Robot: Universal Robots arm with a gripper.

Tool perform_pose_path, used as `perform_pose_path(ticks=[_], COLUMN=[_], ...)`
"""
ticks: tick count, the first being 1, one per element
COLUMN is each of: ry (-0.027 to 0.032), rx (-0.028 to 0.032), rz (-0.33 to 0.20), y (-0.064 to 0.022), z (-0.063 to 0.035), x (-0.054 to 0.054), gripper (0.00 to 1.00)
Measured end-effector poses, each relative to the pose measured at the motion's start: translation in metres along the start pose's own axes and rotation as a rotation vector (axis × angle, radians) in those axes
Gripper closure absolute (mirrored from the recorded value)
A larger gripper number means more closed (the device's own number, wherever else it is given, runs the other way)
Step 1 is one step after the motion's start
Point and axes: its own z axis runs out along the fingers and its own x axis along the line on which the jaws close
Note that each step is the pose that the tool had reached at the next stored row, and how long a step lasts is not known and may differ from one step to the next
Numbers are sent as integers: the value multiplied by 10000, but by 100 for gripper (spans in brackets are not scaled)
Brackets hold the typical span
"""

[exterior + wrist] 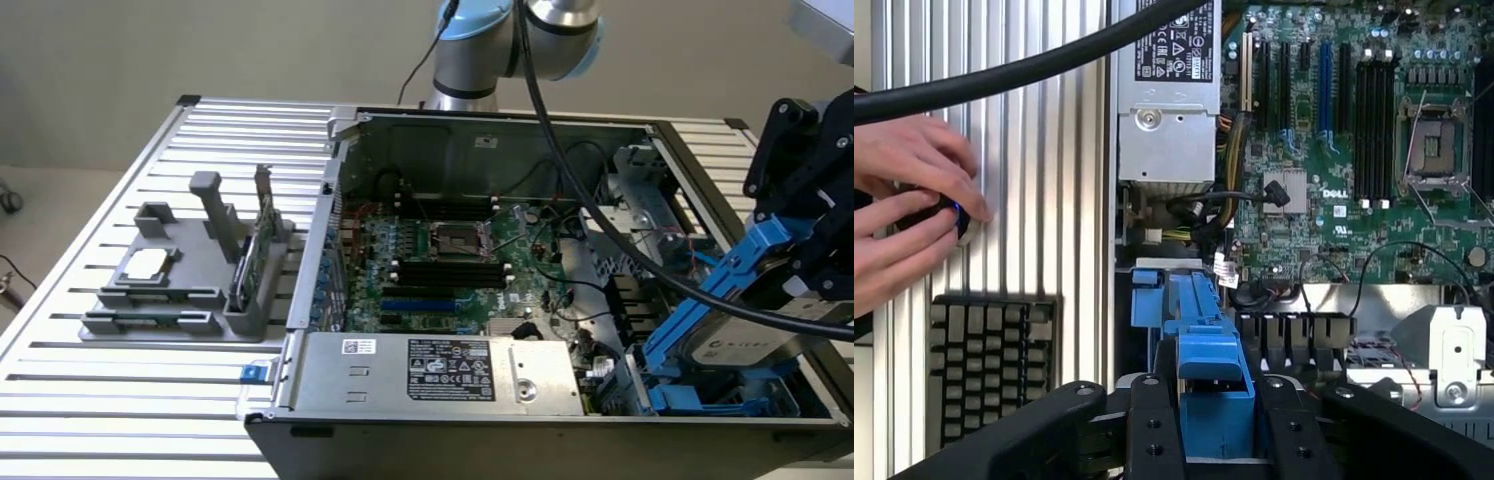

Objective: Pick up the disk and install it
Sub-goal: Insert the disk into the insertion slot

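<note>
My gripper (817,262) is at the exterior view's right, above the front right corner of the open computer case (350,180). It is shut on the disk (745,345), a silver-grey drive in a blue carrier that hangs tilted over the blue-railed drive bay (707,398). In the wrist view the black fingers (1154,430) clamp the blue carrier (1216,385) on both sides, and the blue bay (1176,298) lies just beyond it. The drive's labelled face shows in the exterior view.
A motherboard (441,250) and a silver power supply (441,370) fill the case. A grey fixture (174,295) holds a square chip (144,262) and an upright card (256,245). A person's hand (904,200) rests on a device beside a keyboard (989,355).
</note>
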Motion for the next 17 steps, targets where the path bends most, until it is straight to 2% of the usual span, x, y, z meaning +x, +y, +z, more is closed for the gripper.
perform_pose_path(ticks=[3, 7, 12, 17], ry=[1, 0, 2, 1], rx=[61, 64, 105, 108], rz=[0, 3, 3, 2], y=[9, 29, 31, 34], z=[12, 24, 58, 83], x=[0, 0, 0, 0], gripper=[67, 67, 67, 67])
